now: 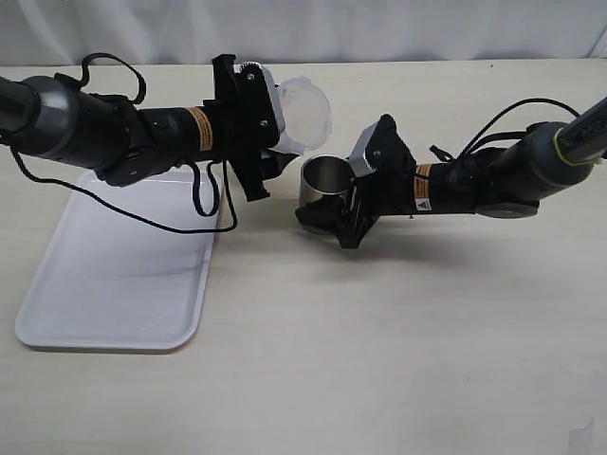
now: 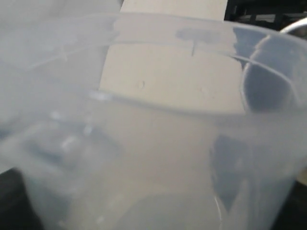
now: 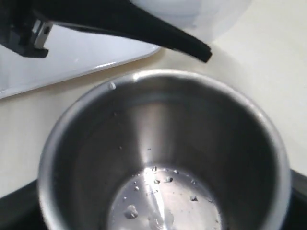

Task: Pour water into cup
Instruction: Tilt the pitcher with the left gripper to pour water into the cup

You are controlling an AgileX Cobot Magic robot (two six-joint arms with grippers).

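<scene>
A pale beige bench [image 1: 398, 332] ran up to a white backdrop [image 1: 379, 28], with a white tray [image 1: 114, 284] lying on its left side. Two black robot arms met near the middle of the bench.

The left tool [image 1: 268, 128] was clamped on a translucent plastic container [image 1: 305, 112], which was tipped on its side with its round mouth turned toward the right arm. In the left wrist view the cloudy wall of the container [image 2: 153, 120] filled nearly the whole picture.

Just beside it stood the cup [image 1: 322, 178], a short brushed-steel cylinder, upright on the bench off the tray's right edge. The right tool [image 1: 337, 190] pinched it, one jaw on either side of the whole cup.

The right wrist view looked straight down into the cup [image 3: 163, 143]. The water [image 3: 158, 201] showed there only as scattered beads and a thin sheen on the shiny floor, with one drop [image 3: 112, 86] sitting on the rim. Beyond the rim lay a corner of the tray [image 3: 72, 62].

Loose black cables [image 1: 142, 213] trailed from the left arm across the tray.
</scene>
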